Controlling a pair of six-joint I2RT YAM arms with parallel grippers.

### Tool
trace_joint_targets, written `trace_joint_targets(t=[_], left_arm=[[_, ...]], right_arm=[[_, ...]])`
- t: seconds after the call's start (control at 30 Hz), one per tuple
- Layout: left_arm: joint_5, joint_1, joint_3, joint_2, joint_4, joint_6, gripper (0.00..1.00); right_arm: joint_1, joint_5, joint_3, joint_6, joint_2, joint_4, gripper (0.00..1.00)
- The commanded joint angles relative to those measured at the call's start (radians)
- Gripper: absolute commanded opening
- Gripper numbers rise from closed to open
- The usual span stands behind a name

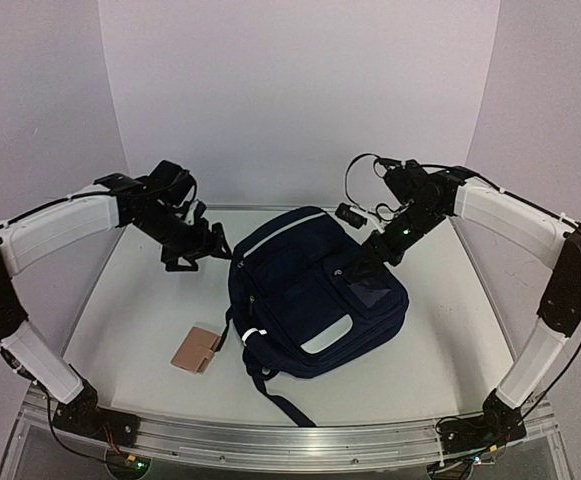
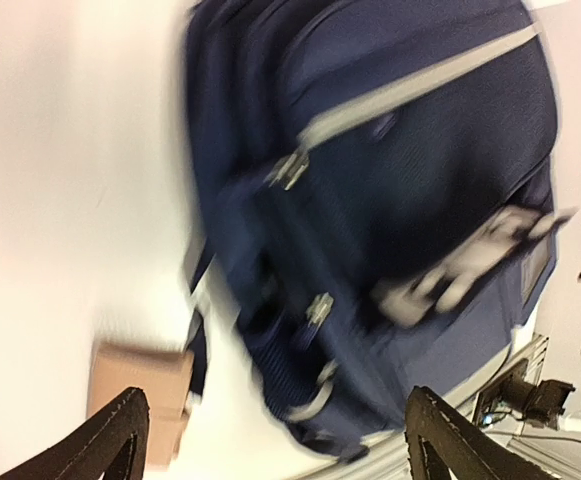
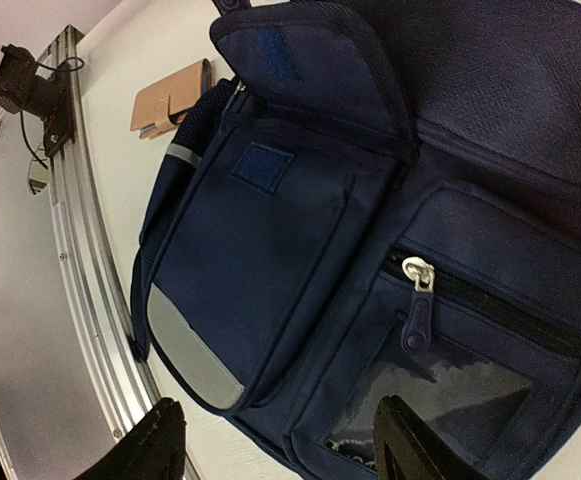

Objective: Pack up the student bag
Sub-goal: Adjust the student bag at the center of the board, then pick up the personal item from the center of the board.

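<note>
The student bag (image 1: 300, 300), a dark navy backpack with white piping, lies flat in the middle of the table. My left gripper (image 1: 202, 250) hovers just off its upper left corner. In the blurred left wrist view the bag (image 2: 400, 190) lies beyond the left gripper (image 2: 275, 440), whose jaws are open and empty. My right gripper (image 1: 348, 272) hangs over the bag's front pockets. In the right wrist view it (image 3: 285, 445) is open, above the clear window pocket (image 3: 440, 400) and a shut zipper (image 3: 420, 275). The front pocket's flap (image 3: 310, 70) stands lifted.
A small tan case (image 1: 195, 350) lies on the table left of the bag, also showing as the tan case (image 2: 140, 390) and the tan case (image 3: 170, 95). A black strap (image 1: 280, 400) trails toward the metal rail (image 1: 290, 440) at the near edge. White walls enclose the table.
</note>
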Motion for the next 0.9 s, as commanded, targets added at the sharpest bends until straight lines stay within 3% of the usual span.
trace_joint_targets(t=[0.0,0.13,0.43,0.57,0.73,0.87], left_arm=[[-0.041,0.000,-0.191,-0.112,-0.020,-0.107,0.90],[-0.023,-0.001,-0.259,-0.092,-0.061,-0.099,0.88],[-0.095,-0.010,-0.190,0.087,-0.211,-0.071,0.83],[-0.156,-0.117,-0.095,0.157,-0.257,-0.058,0.80],[-0.246,-0.266,0.034,0.270,-0.353,-0.151,0.80],[-0.298,-0.293,0.054,0.343,-0.389,-0.243,0.81]], right_arm=[[0.043,-0.044,0.081,0.037,0.065,0.032,0.63],[0.045,-0.068,0.127,0.068,0.107,0.030,0.64],[0.045,-0.042,0.138,0.072,0.119,0.031,0.65],[0.045,-0.013,0.124,0.065,0.102,0.031,0.65],[0.045,0.011,0.098,0.062,0.082,0.031,0.65],[0.045,0.031,0.084,0.059,0.068,0.034,0.65]])
